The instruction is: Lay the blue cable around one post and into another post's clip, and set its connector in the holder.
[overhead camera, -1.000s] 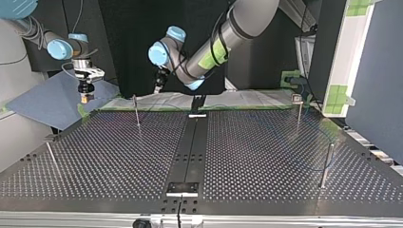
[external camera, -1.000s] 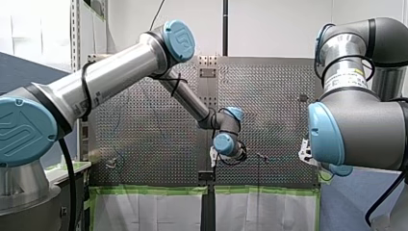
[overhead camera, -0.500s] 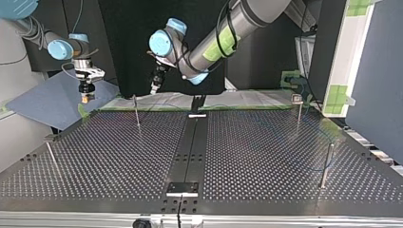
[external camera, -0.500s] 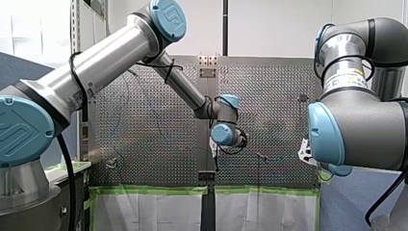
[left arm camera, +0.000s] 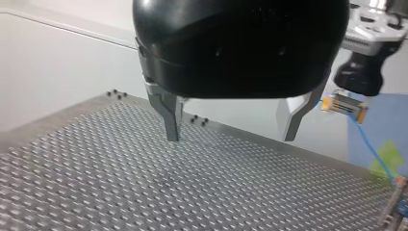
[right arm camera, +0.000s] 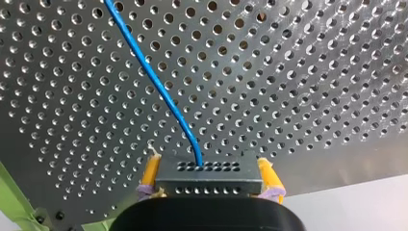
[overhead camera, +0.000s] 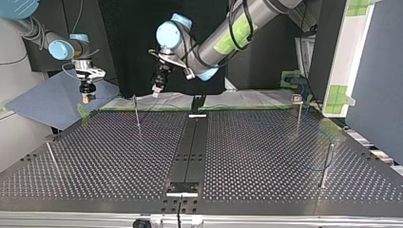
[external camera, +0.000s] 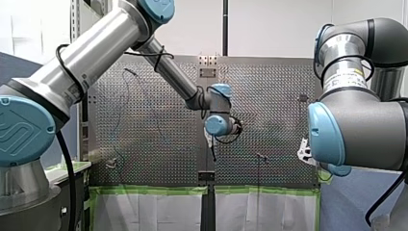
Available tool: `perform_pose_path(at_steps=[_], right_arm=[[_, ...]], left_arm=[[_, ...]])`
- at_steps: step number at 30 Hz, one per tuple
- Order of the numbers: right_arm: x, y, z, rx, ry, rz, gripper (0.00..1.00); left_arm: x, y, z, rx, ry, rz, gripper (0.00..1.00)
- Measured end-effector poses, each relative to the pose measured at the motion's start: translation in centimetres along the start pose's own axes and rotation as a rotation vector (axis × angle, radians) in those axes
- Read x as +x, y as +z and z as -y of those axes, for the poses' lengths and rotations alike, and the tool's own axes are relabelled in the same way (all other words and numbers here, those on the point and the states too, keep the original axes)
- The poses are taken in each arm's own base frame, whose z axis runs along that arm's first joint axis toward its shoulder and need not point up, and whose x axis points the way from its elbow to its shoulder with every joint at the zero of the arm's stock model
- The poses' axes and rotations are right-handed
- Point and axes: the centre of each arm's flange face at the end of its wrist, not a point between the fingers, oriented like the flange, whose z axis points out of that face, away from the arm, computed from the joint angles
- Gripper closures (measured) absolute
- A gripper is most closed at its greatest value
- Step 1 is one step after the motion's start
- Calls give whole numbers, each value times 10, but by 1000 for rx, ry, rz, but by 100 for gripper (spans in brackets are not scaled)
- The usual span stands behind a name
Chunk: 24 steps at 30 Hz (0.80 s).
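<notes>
Between the yellow pads (right arm camera: 151,174) of my right gripper (right arm camera: 210,186) sits a grey connector (right arm camera: 210,171), and the gripper is shut on it. The blue cable (right arm camera: 153,84) runs from it out over the perforated table (right arm camera: 298,72). At the top view's left, that gripper (overhead camera: 85,96) hangs off the table's far corner. My left gripper (left arm camera: 231,138) is open and empty above the table, near its far edge (overhead camera: 156,90). The left wrist view catches the held connector (left arm camera: 344,104) beside it, with the cable (left arm camera: 370,150) dropping from it.
Thin posts stand on the table (overhead camera: 266,142): one below my left gripper (overhead camera: 137,113), one at the top view's far right (overhead camera: 298,110), a thicker one near right (overhead camera: 326,164), a leaning one at left (overhead camera: 51,156). A black centre strip ends in a small plate (overhead camera: 182,188).
My left arm has lifted; its gripper has drifted a little to the left and higher in the front view. My right arm has held still with the connector.
</notes>
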Motion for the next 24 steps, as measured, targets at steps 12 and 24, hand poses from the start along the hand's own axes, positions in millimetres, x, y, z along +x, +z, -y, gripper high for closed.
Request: perform_pose_path(at_steps=[12,24], right_arm=[[-1,2,6,14,13,-6,100],[-3,3,16,30,13,-2,100]], left_arm=[[-41,-25,-4,-8,-22,112,0],[-73,-53,-3,21,-50,203,0]])
